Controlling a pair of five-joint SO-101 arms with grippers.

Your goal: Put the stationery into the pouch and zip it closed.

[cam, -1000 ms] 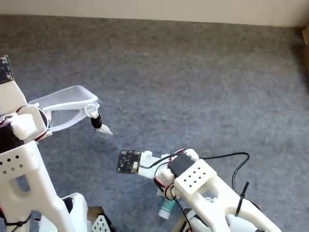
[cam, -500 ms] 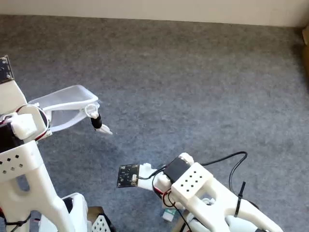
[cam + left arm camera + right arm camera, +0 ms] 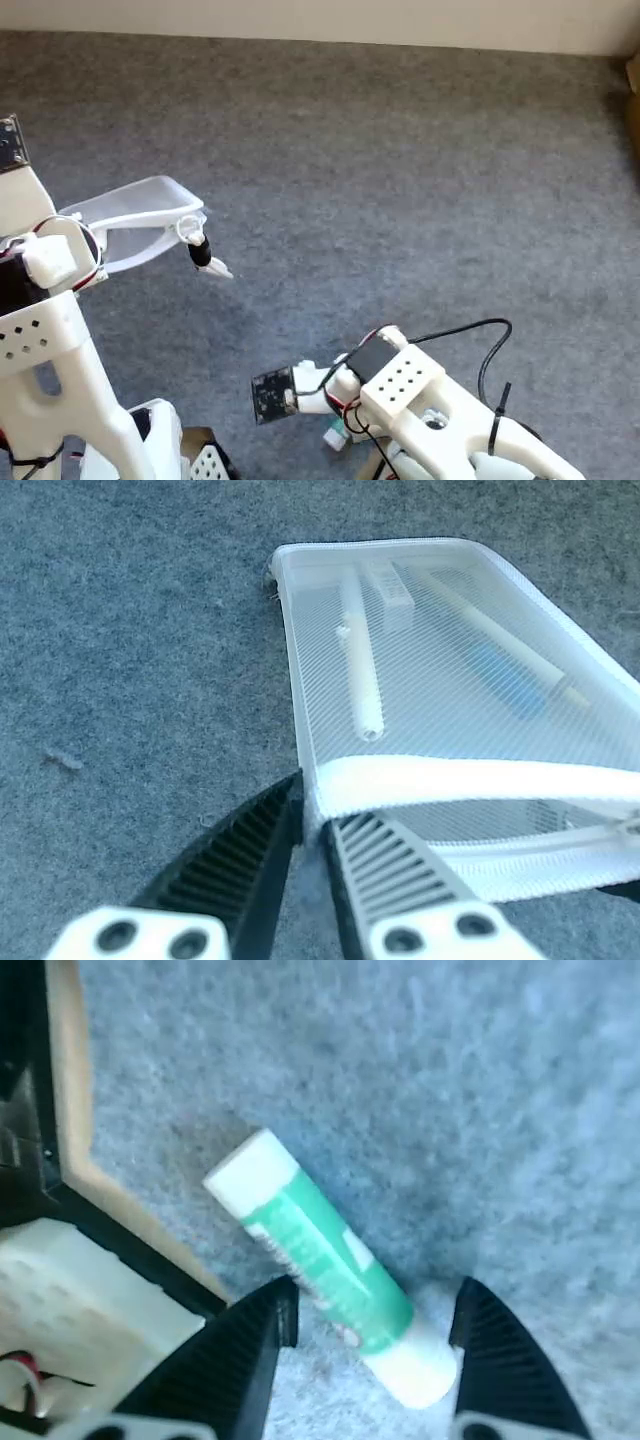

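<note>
Mesh pouch [image 3: 140, 205], frame left, is pinched by the left gripper [image 3: 310, 808]; glue stick [image 3: 320, 1270] is straddled, ungripped, by the spread right gripper [image 3: 375, 1305].

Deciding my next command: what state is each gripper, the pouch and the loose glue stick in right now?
left gripper: shut on the pouch's rim.
pouch: mouth looks unzipped, pens inside.
glue stick: lying on the carpet, outside the pouch.
right gripper: open, straddling the glue stick, not gripping it.
</note>
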